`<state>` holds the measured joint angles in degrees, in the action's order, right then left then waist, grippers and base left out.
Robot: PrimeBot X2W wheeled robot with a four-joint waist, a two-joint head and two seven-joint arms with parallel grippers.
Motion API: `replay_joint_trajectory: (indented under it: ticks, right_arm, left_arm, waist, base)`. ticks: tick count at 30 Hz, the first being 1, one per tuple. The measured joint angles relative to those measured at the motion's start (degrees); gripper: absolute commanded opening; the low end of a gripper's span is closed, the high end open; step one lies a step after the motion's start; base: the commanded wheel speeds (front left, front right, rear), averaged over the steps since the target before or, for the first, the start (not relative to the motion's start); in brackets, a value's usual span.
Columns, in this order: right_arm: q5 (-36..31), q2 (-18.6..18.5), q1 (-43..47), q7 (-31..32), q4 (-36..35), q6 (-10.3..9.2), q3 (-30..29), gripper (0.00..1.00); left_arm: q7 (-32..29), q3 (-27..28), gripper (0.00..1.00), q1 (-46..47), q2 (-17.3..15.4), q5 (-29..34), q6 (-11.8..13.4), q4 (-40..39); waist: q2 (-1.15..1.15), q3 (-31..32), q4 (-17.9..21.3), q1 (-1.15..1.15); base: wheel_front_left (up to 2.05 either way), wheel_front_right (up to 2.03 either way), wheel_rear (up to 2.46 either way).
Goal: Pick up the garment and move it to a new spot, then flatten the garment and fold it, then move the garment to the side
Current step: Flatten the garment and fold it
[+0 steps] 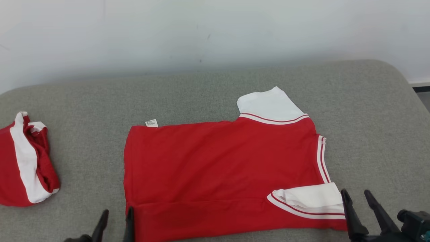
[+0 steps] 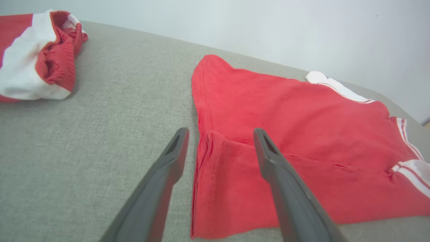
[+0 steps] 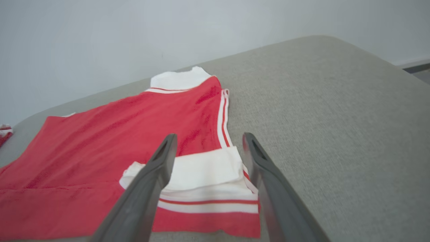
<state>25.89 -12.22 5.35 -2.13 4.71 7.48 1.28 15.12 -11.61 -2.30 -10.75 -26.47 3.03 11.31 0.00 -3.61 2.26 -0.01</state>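
A red short-sleeved knit shirt with white sleeves and striped trim [image 1: 218, 161] is laid flat in the middle of the grey fabric-covered desk [image 1: 215, 90], with its collar end directed to the right. A strip along its near edge is folded over onto the body. A small white label [image 1: 151, 123] is exposed at the far left corner. The left pincer [image 1: 116, 218] is positioned at the near left corner of the shirt with its fingers spread and nothing gripped; in the left wrist view one finger is seen over bare desk and the other over the folded strip. The right pincer [image 1: 356, 195] is likewise held open and empty, just beside the folded-in near white sleeve [image 1: 312, 198]. Whether either pincer touches the cloth cannot be told. A second crumpled red-and-white garment [image 1: 23, 161] is located at the left desk edge, well apart from the shirt.
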Motion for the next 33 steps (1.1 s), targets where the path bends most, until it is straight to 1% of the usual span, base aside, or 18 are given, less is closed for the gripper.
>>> replay_joint_trajectory:
  ticks: [5,9,12,13,16,19,24,33]
  right_arm:
    - [-3.20,1.23,-1.48,-3.19,-2.88,-0.01,0.21,1.00]
    - [-5.48,2.02,-2.27,-6.37,-3.83,-0.01,1.40,1.00]
    - [-7.16,2.74,-2.53,-8.56,-3.76,-0.01,1.48,1.00]
    - [-7.38,3.13,-2.54,-9.09,-3.71,-0.01,1.45,1.00]
    - [-8.05,3.99,-2.52,-10.07,-2.91,-0.01,1.48,1.00]
    - [-8.37,4.54,-2.26,-11.02,-1.85,-0.01,1.76,1.00]
    - [-9.36,4.79,-0.87,-12.03,-0.58,-0.01,2.66,1.00]
    - [-9.36,4.94,0.13,-12.74,1.78,-0.01,2.65,1.00]
  left_arm:
    - [0.00,4.69,1.00,0.65,1.20,3.26,0.02,-3.75]
    - [0.00,8.13,1.00,1.05,1.45,6.00,-0.02,-4.71]
    - [0.00,10.51,1.00,1.38,1.78,6.84,-0.56,-4.91]
    - [0.00,10.84,1.00,1.40,1.99,7.32,-0.68,-5.15]
    - [0.00,11.56,1.00,1.46,2.04,9.01,-2.07,-5.45]
    - [0.00,11.09,1.00,1.18,0.75,12.61,-3.25,-5.27]
    - [0.00,11.27,1.00,0.13,1.34,13.82,-5.06,-4.43]
    - [0.00,13.11,1.00,-0.68,3.14,14.69,-6.97,-3.16]
  waist:
    - [0.00,1.56,-0.13,0.00]
    - [0.00,2.65,-0.55,0.00]
    - [0.00,3.15,-1.02,0.00]
    - [0.00,3.25,-1.24,0.00]
    - [0.00,3.52,-1.80,0.00]
    - [0.00,3.80,-2.22,0.00]
    - [0.00,4.09,-2.98,0.00]
    - [0.00,4.35,-3.36,0.00]
  base:
    - [0.00,0.00,0.00]
    - [0.00,0.00,0.00]
    - [0.00,0.00,0.00]
    - [0.00,0.00,0.00]
    - [0.00,0.00,0.00]
    - [0.00,0.00,0.00]
    - [0.00,0.00,0.00]
    - [0.00,0.00,0.00]
